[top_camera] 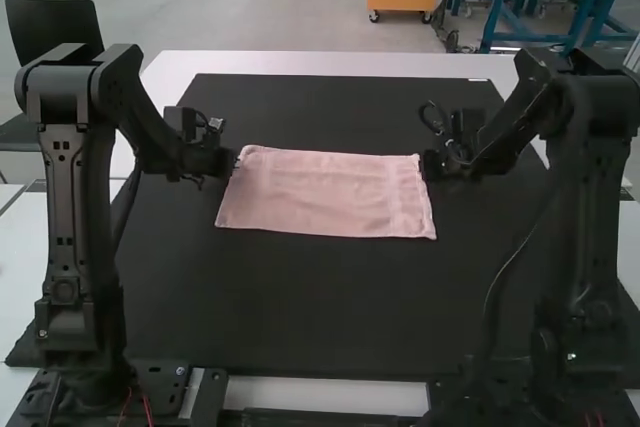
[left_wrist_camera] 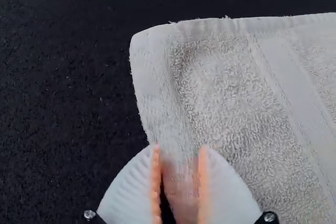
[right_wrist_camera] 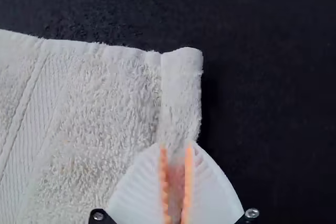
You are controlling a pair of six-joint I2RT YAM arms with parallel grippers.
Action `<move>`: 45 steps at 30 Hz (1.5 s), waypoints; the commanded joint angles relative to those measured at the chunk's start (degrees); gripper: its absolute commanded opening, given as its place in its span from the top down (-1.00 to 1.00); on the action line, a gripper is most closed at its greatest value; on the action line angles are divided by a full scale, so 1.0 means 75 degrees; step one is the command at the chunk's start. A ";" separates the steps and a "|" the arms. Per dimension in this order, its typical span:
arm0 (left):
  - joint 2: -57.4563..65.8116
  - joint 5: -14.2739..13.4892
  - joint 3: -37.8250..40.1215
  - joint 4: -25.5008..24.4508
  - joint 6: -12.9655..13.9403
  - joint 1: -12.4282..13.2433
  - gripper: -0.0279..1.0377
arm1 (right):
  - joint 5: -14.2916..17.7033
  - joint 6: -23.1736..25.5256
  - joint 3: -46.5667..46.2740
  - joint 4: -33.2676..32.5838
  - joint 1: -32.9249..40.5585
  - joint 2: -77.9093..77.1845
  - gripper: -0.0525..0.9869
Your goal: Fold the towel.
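Over towards the tabletop's (top_camera: 330,61) far side, the tips of the left gripper (top_camera: 228,160) and right gripper (top_camera: 432,164) are too small and dark for me to make out against the towel (top_camera: 330,197). Both wrist views cut the towel off and blur the cloth between the fingers. The tabletop's near corners are cut off too, and the arm bases (top_camera: 90,387) hide parts of its near edge.

Towel (top_camera: 325,192): pale pink terry, hemmed, with a smooth woven band (left_wrist_camera: 294,82) near each short end. I record it spread flat across the middle of the dark mat (top_camera: 300,297), long sides running left to right, near corners slightly flared. Side edges gently ridged; I cannot tell the layers.
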 commanded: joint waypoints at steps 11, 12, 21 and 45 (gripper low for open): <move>0.0084 0.0064 0.0209 0.0400 -0.0013 0.0175 0.90 | -0.0327 0.0142 -0.0136 0.0121 -0.0110 0.0146 0.94; 0.0037 0.0064 0.0220 0.0435 -0.0036 0.0186 0.90 | -0.0327 0.0166 -0.0124 0.0144 -0.0122 0.0076 0.94; -0.0608 0.0064 0.0291 0.0107 -0.0060 0.0198 0.91 | -0.0420 0.0306 -0.0171 0.0015 -0.0321 -0.0627 0.94; -0.1803 0.0263 -0.0963 -0.0701 0.0925 0.0515 0.91 | -0.1030 0.0365 -0.1237 -0.0348 -0.0602 -0.2209 0.94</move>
